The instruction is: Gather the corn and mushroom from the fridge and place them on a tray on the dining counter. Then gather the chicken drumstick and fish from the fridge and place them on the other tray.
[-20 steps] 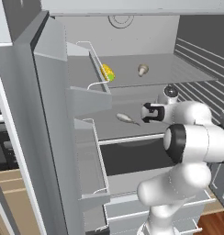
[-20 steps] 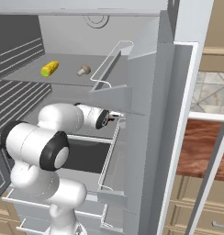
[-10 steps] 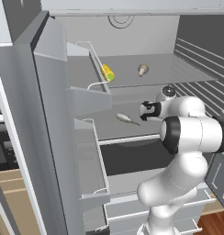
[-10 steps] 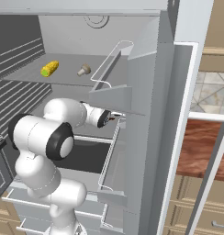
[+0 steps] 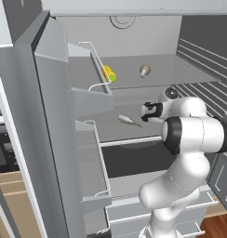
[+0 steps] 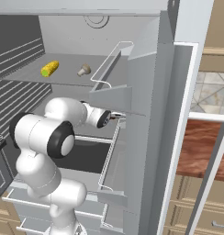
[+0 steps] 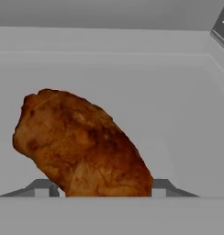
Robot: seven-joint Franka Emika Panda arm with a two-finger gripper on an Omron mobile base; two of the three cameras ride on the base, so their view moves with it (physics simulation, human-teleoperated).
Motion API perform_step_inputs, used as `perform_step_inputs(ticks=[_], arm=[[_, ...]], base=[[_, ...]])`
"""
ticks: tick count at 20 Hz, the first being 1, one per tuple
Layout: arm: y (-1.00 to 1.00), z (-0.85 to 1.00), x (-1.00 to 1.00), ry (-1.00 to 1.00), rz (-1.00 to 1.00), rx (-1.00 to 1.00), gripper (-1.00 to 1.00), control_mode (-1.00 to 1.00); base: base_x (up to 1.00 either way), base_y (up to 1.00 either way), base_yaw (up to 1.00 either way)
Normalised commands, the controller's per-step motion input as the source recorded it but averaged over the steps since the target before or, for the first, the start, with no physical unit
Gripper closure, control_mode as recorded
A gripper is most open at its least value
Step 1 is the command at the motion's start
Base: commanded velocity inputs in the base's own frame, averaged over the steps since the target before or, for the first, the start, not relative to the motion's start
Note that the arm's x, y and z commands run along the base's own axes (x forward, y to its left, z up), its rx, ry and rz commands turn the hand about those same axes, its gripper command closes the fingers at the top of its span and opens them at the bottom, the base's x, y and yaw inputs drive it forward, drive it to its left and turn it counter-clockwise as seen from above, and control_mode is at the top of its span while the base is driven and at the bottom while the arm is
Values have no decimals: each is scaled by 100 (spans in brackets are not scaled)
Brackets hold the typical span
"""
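Observation:
A brown chicken drumstick lies on the fridge's middle shelf, close in front of the hand camera. My gripper has a fingertip against each side of its lower end and is shut on it. In the left base view my gripper reaches into the fridge at that shelf's height. The grey fish lies just left of it on the same shelf. One shelf up sit the yellow corn and the tan mushroom. The trays are out of view.
The fridge door stands open on the left with wire-railed door shelves. A dark drawer sits below the middle shelf. The grey fridge side wall is close on the right, with wooden cabinets beyond it.
The gripper's fingers have come in against the drumstick. The forearm and elbow have swung a little, while the hand has stayed at the middle shelf.

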Motion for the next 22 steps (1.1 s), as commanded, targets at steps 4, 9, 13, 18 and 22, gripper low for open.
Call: perform_step_inputs(ticks=[4,9,13,18,22], arm=[[0,0,0,1,0,0,100,-100],[0,0,0,0,0,0,100,-100],[0,0,0,0,0,0,100,-100],[1,0,-37,0,0,0,100,-100],[0,6,-76,-11,0,0,100,-100]], base=[[0,0,0],[0,0,0],[0,0,0],[0,0,0],[0,0,0]])
